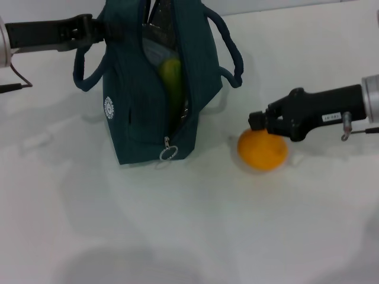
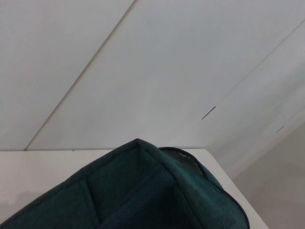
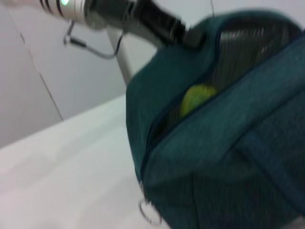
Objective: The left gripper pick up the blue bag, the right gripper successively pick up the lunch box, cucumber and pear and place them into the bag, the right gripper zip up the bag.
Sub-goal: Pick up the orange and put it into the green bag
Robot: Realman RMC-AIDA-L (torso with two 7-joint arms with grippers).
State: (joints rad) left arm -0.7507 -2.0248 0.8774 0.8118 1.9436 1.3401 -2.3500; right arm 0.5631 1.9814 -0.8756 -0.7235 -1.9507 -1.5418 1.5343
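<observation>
The blue bag stands upright on the white table, unzipped along its top and front. My left gripper is shut on the bag's upper rim at its far left side. A yellow-green fruit, seemingly the pear, shows inside through the open slit. The lunch box and the cucumber are hidden. My right gripper is to the right of the bag, shut on the top back of an orange round fruit lying on the table.
The zipper pull with its metal ring hangs low on the bag's front edge. The bag's handles droop on both sides. White table stretches in front, with a wall behind.
</observation>
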